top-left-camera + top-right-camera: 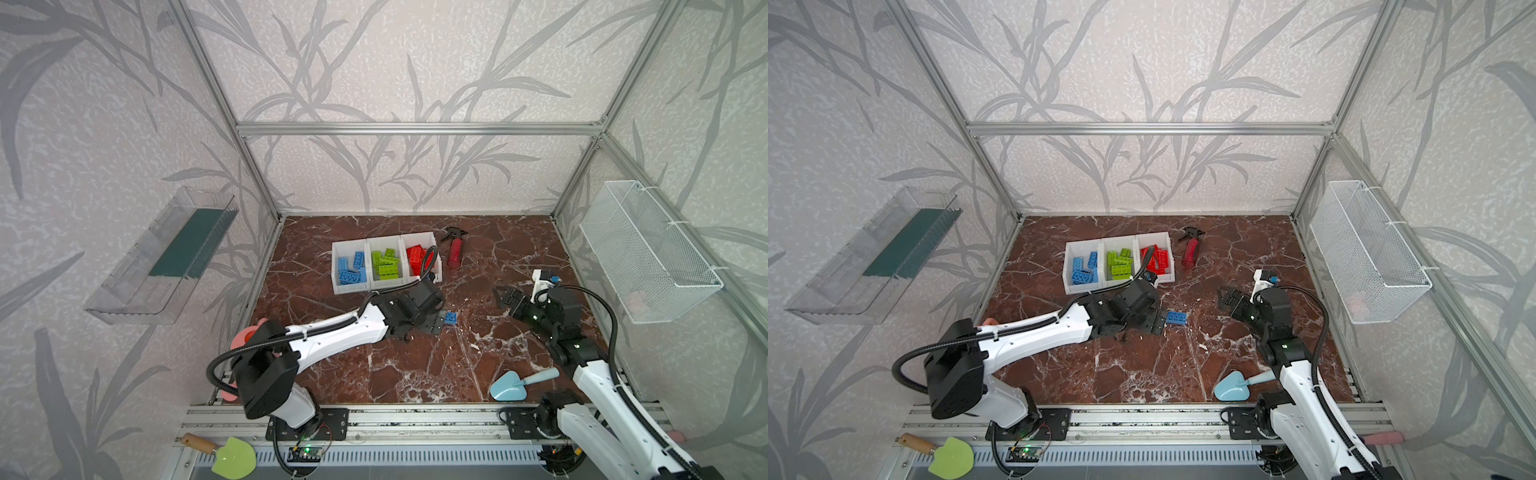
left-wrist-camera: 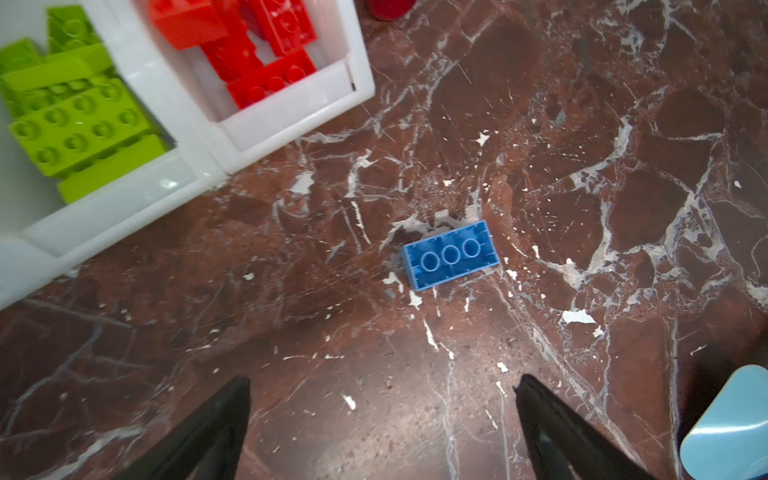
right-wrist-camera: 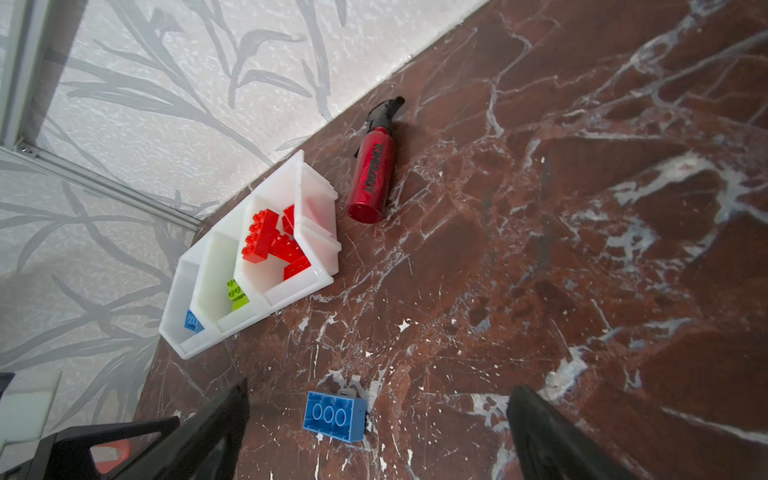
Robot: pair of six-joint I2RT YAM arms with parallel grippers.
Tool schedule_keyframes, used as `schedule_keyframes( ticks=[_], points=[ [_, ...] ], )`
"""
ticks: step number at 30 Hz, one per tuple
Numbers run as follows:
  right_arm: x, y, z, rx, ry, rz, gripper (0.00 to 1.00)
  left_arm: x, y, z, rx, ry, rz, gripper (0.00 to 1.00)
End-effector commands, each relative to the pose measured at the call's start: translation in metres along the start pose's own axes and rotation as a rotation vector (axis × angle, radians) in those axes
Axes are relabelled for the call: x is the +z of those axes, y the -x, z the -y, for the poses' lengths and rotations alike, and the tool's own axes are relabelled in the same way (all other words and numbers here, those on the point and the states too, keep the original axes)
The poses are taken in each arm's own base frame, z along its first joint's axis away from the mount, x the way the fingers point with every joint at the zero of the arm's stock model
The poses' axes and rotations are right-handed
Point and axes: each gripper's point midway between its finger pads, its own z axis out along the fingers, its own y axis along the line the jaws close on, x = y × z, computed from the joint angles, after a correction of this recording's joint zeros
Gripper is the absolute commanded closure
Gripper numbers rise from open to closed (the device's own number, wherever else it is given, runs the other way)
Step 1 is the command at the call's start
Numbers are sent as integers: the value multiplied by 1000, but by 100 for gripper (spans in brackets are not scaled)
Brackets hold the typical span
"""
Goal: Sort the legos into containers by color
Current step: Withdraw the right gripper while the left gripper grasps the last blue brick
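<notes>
One blue lego (image 2: 451,254) is lying alone on the marbled counter (image 2: 623,208), in front of the containers (image 1: 349,289) and apart from them. It is lying studs-down, with its hollow underside and three round tubes facing up, so its long side walls are offering the flattest faces for a pinch.

The left claw (image 2: 384,428) is hovering just beside this brick with its jaws spread wide and nothing between them. In the left wrist view the brick is sitting ahead of the fingertips and roughly centred on the gap, which is likely why the claw is spread: to straddle the brick before closing.

The right claw (image 3: 379,385) is also standing spread and empty, a little farther from the brick on its other side, probably leaving room for the left arm.

Behind, the three joined white bins are holding the sorted pieces: blue legos (image 1: 351,268) in the left bin, green legos (image 1: 386,264) in the middle, red legos (image 1: 415,257) in the right. The loose brick therefore appears to be going into the left bin, on the left arm's side, which suits that arm as carrier. No other loose brick is showing on the counter, so the sorting appears nearly done.

A red spray bottle (image 1: 455,253) is lying just beside the red bin, and a light blue trowel (image 1: 509,386) is lying near the counter's front edge; neither is taking part.
</notes>
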Motion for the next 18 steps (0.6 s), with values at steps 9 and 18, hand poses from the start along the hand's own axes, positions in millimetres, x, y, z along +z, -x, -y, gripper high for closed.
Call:
schedule_keyframes(
  ticks=[9, 18],
  points=[
    [-4, -4, 60, 184, -275, 90, 2, 43, 4, 39, -109, 25, -14, 1],
    [-4, -7, 67, 213, -297, 99, 2, 76, -2, 46, -125, 70, -74, 2]
  ],
)
